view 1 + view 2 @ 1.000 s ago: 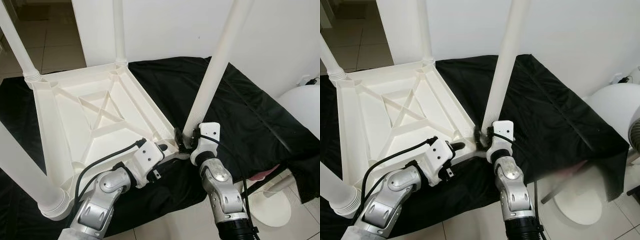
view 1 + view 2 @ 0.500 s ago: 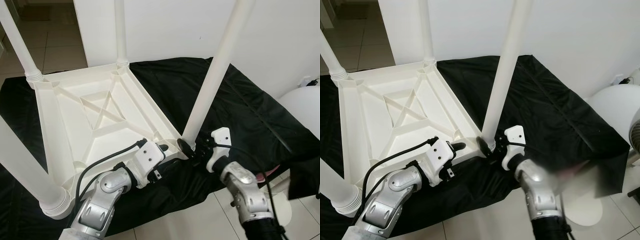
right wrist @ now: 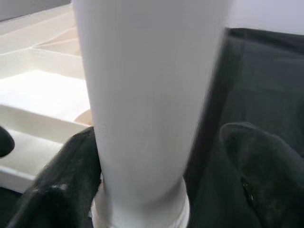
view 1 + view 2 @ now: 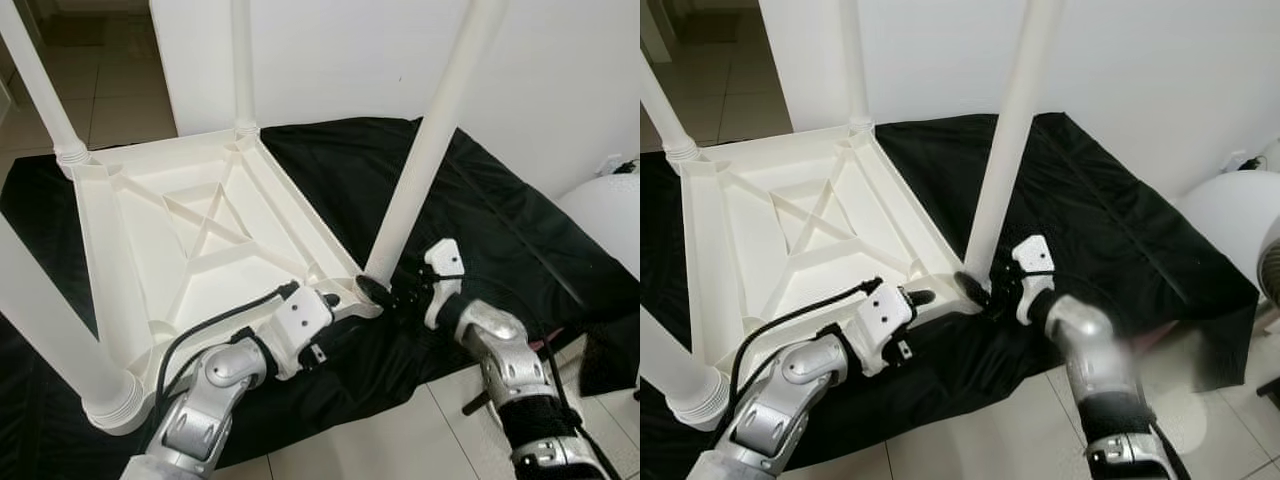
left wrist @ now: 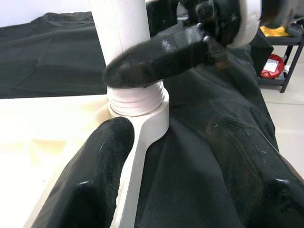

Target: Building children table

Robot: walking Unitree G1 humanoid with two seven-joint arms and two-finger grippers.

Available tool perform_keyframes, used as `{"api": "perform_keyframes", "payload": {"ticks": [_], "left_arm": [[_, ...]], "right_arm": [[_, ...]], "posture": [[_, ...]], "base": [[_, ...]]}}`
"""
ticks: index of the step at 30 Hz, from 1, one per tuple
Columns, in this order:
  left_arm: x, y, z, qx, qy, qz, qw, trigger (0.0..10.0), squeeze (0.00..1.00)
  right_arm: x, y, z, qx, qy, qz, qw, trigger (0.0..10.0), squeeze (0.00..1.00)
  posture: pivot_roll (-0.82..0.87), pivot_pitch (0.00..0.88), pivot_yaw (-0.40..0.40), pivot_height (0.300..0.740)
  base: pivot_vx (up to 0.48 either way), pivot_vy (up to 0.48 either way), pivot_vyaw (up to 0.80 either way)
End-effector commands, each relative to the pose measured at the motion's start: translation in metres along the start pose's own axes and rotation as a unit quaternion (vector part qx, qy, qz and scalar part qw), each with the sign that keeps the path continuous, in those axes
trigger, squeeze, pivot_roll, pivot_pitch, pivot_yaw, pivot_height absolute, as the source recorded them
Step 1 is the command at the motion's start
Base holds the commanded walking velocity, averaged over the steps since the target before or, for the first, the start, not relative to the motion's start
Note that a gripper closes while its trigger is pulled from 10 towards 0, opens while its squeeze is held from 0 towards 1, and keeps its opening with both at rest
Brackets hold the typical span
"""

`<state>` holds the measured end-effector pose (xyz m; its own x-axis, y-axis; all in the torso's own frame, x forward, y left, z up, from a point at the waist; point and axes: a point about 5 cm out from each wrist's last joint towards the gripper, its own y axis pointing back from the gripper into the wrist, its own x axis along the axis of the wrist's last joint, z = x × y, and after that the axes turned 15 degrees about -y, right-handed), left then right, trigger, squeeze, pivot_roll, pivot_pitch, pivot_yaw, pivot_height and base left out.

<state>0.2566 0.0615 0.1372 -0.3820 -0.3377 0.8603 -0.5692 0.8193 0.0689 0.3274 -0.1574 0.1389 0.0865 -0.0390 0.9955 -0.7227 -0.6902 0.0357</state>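
table: white plastic children's table (image 4: 190,230), upside down on a black cloth (image 4: 500,220) spread over a raised work table; ribbed underside faces up, legs stand up from the corners.
near leg: white leg (image 4: 425,150) at the near right corner, leaning slightly right, threaded base seated in the corner socket (image 5: 142,111).
right pincer: (image 4: 385,293) at the foot of that leg, just above the socket. Right wrist view: one black finger (image 3: 52,190) touches the leg on one side, the other finger (image 3: 261,161) stands off with a gap. Fingers spread, straddling the leg, not clamped.
left pincer: (image 4: 923,297) at the near right edge of the table, just left of the same corner. Left wrist view: fingers (image 5: 95,175) spread, one over the white rim, one over the cloth, the rim running between them. Cannot tell whether it presses the rim.
surroundings: white wall (image 4: 560,70) behind, round white object (image 4: 1240,220) at far right.
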Motion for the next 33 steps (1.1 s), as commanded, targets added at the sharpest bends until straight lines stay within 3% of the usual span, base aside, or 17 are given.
{"api": "perform_keyframes", "payload": {"ticks": [1,2,4,6,7,14,15,16,20,25,28,31,33], "left_arm": [[0.000,-0.002,-0.001,0.017,-0.008,-0.007,1.000,10.0,0.00],[0.000,-0.002,-0.001,0.017,-0.008,-0.007,1.000,10.0,0.00],[0.000,-0.003,-0.001,0.016,-0.008,-0.006,1.000,10.0,0.00],[0.000,-0.003,-0.001,0.016,-0.008,-0.005,1.000,10.0,0.00],[0.000,-0.003,-0.002,0.016,-0.010,-0.005,1.000,10.0,0.00],[0.001,-0.003,-0.004,0.019,-0.012,-0.005,1.000,10.0,0.00],[0.001,-0.004,-0.004,0.019,-0.012,-0.004,1.000,10.0,0.00],[0.001,-0.004,-0.003,0.020,-0.011,-0.004,1.000,10.0,0.00],[0.001,-0.004,-0.001,0.020,-0.009,-0.004,1.000,10.0,0.00],[0.000,-0.003,0.000,0.020,-0.007,-0.005,1.000,10.0,0.00],[0.000,-0.002,-0.001,0.021,-0.006,-0.006,1.000,10.0,0.00],[-0.001,0.000,-0.001,0.022,-0.004,-0.010,1.000,10.0,0.00],[-0.001,0.000,-0.001,0.022,-0.004,-0.010,1.000,10.0,0.00]], "right_arm": [[-0.003,-0.005,0.003,0.012,0.016,-0.017,1.000,4.5,0.00],[-0.003,-0.005,0.003,0.012,0.016,-0.017,1.000,4.5,0.00],[0.000,-0.010,0.005,0.024,0.022,-0.018,0.999,1.6,0.00],[0.001,-0.012,0.005,0.028,0.023,-0.018,0.999,1.6,0.00],[0.002,-0.013,0.005,0.032,0.025,-0.020,0.999,0.0,0.00],[-0.002,-0.014,0.003,0.047,0.024,-0.027,0.998,0.0,0.00],[-0.005,-0.013,0.002,0.051,0.016,-0.028,0.998,1.7,0.00],[-0.007,-0.011,0.000,0.051,0.007,-0.025,0.998,10.0,0.00],[-0.010,-0.010,-0.003,0.051,-0.012,-0.014,0.999,10.0,0.00],[-0.013,-0.012,-0.004,0.008,-0.014,-0.007,1.000,10.0,0.00],[-0.012,-0.013,-0.003,-0.066,-0.025,0.005,0.997,10.0,0.00],[-0.014,-0.011,-0.006,-0.197,-0.069,0.029,0.977,10.0,0.00],[-0.014,-0.011,-0.006,-0.197,-0.069,0.029,0.977,10.0,0.00]], "posture": [[-0.01,0.000,-0.049,0.740],[-0.01,0.000,-0.049,0.740],[-0.01,0.000,-0.048,0.740],[-0.01,0.000,-0.048,0.740],[-0.01,0.000,-0.049,0.740],[0.00,0.000,-0.056,0.740],[0.00,0.000,-0.056,0.740],[0.00,0.000,-0.060,0.740],[-0.01,0.000,-0.062,0.740],[-0.01,0.006,-0.062,0.740],[0.00,0.013,-0.062,0.740],[0.00,0.021,-0.062,0.740],[0.00,0.021,-0.062,0.740]], "base": [[0.000,0.000,0.00],[0.000,0.000,0.00],[0.000,0.000,0.00],[0.000,0.000,0.00],[0.000,0.000,0.00],[0.000,0.000,0.00],[0.000,0.000,0.00],[0.000,0.000,0.00],[0.000,0.000,0.00],[0.000,0.000,0.00],[0.000,0.000,0.00],[0.000,0.000,0.00],[0.000,0.000,0.00]]}}
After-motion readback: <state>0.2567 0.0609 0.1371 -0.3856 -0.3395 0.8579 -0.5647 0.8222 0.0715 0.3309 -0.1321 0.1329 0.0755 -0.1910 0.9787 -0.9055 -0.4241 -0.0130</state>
